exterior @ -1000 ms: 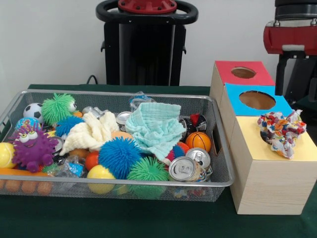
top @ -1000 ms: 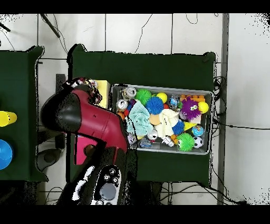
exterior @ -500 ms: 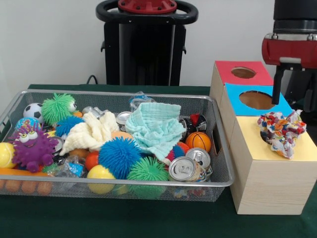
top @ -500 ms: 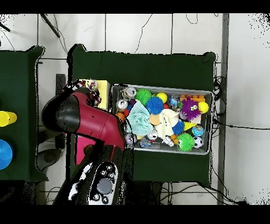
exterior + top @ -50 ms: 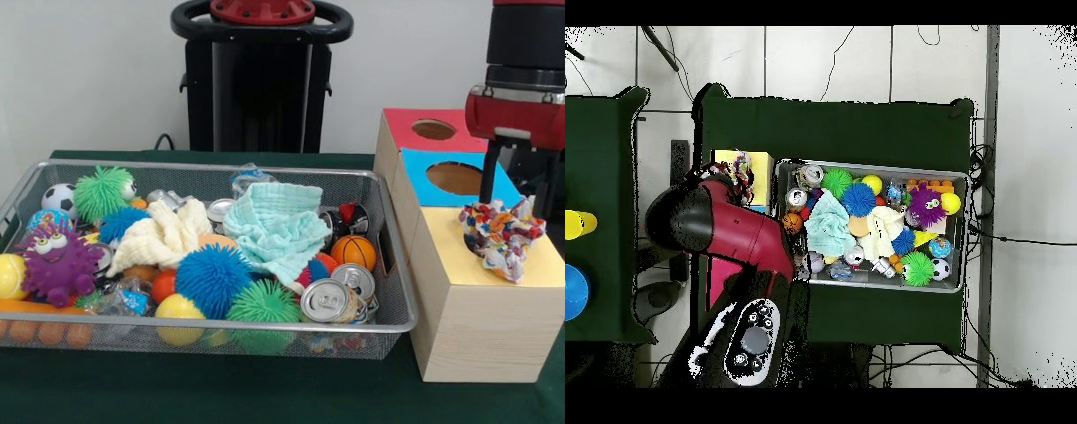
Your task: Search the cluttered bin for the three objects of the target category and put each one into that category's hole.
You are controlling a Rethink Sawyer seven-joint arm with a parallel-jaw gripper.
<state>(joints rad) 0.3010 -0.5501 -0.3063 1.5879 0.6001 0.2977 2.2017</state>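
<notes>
A: Across the bench (image 5: 221, 397), front view first. Wire bin (image 5: 388, 325) at left, crammed: mint-green cloth (image 5: 281, 225), cream cloth (image 5: 159, 237), spiky balls, purple monster toy (image 5: 58, 261), small basketball (image 5: 354, 251), dented drink can (image 5: 327, 300). Wooden box (image 5: 477, 327) just beside the bin, with a red panel, a blue panel and a yellow panel (image 5: 494, 256).

B: And the target?

A: Cloths, I judge. A multicoloured crumpled cloth (image 5: 503, 233) lies on the yellow panel, not visibly down any hole. Red and blue holes show; I cannot see a yellow one.

B: Hand?

A: Hand (image 5: 516, 172) hangs over the box, above that cloth. One dark finger (image 5: 488, 177) shows clear of the fabric. It holds nothing I can see; how far it is parted I cannot tell.

B: Handling?

A: Probably light, limp, easily snagged. Pinch a raised fold at the bunched middle. The bin cloths drape over neighbours, so other items may lift with them.

B: Overhead?

A: Red arm (image 5: 725, 225) covers most of the box; the patterned cloth (image 5: 741, 167) peeks out beside the bin (image 5: 865, 166). Hand hidden under the arm.

B: Any writing?

A: None legible; can tops show no brand.
</notes>
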